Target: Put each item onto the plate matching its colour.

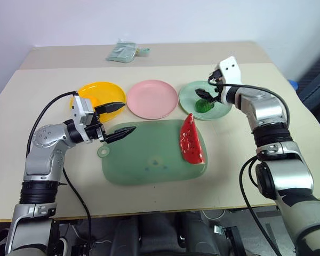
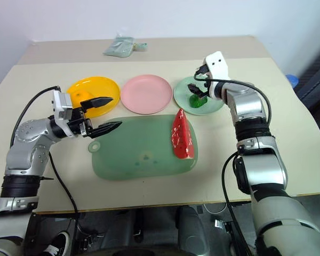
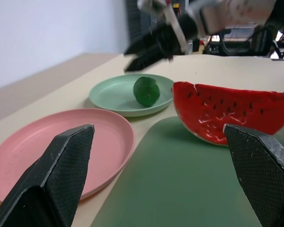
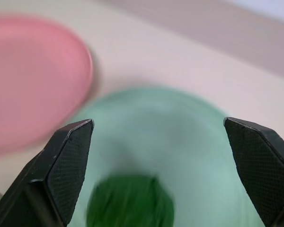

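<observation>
Two of three toy foods look sorted: the bumpy dark green lump [image 1: 205, 105] lies on the pale mint-green round plate [image 1: 189, 95], and the round orange fruit [image 2: 84, 95] seems to sit on the yellow-orange plate [image 1: 90, 90], partly hidden. Left to do: the red watermelon wedge [image 1: 192, 140] rests at three o'clock on the translucent green cutting mat [image 1: 144, 157], while the pale pink plate [image 1: 152, 98], at the mat's twelve o'clock, holds nothing. Right gripper [image 1: 211, 94] hangs spread above the lump, released; left gripper [image 1: 119, 118] gapes, holding nothing.
</observation>
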Controlling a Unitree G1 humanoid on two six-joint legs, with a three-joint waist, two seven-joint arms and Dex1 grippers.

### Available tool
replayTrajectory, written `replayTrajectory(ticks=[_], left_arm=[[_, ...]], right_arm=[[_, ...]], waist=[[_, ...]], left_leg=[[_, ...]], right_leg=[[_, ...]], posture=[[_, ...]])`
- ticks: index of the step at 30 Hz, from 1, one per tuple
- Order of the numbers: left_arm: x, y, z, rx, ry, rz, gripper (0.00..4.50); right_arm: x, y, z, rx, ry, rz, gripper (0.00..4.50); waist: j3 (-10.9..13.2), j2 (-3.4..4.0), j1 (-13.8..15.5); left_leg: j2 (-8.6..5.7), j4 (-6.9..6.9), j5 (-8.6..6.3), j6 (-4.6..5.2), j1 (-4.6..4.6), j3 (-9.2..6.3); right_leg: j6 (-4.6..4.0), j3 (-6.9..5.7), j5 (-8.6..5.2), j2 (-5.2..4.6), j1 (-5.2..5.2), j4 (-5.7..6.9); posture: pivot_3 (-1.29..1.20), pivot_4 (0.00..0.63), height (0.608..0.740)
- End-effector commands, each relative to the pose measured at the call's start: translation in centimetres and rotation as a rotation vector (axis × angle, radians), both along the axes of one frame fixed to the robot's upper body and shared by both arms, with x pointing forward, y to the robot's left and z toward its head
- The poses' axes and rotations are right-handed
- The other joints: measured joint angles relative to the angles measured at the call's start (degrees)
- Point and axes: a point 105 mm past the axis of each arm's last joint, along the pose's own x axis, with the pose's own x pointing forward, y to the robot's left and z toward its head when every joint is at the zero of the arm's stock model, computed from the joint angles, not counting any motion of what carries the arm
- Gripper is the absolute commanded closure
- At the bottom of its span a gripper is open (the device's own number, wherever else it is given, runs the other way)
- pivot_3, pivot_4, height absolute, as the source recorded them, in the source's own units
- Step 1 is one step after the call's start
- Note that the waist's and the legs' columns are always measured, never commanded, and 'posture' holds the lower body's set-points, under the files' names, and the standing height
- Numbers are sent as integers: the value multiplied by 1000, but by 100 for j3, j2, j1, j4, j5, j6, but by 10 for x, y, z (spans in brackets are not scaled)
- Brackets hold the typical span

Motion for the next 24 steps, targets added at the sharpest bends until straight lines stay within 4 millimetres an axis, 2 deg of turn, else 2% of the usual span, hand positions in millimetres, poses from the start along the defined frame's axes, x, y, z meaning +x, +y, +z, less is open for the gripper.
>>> replayTrajectory(ticks=[1,8,13,15,17,19,24], left_arm=[[-6,4,8,-13,-29,-14,0],[-9,4,6,-7,-18,-40,0],[-8,2,4,-11,-11,-49,0],[-8,0,3,-21,-7,-53,0],[-8,-2,1,-20,-6,-59,0],[-7,-4,0,-16,-6,-64,0],[-6,-4,3,-38,-3,-59,0]], right_arm=[[-24,8,26,69,-17,73,12],[-70,19,42,140,176,117,12],[-98,32,25,31,263,104,12],[-103,35,16,38,279,118,12],[-103,28,2,-50,282,40,12],[-106,29,-12,-69,302,30,12],[-113,42,-28,27,357,87,12]], waist=[[0,0,11],[1,1,109],[0,0,120],[-1,-2,120],[-2,-3,128],[-2,-3,126],[-2,-3,95]], left_leg=[[0,0,0,0,0,0],[1,4,0,0,1,0],[-1,5,0,1,0,-1],[-1,5,-1,1,0,-2],[-1,5,-1,1,0,-3],[-3,7,-1,1,-2,-3],[-2,5,-1,1,0,-5]], right_leg=[[0,0,0,0,0,0],[-1,0,0,0,0,2],[-2,0,0,-3,0,1],[-2,0,0,-3,0,0],[-2,-1,0,-3,2,-1],[-2,-1,0,-4,2,-1],[-2,-1,0,-1,2,0]], posture=[[0,150,740],[0,150,740],[0,150,740],[0,150,740],[0,150,740],[0,150,740],[0,150,740]])
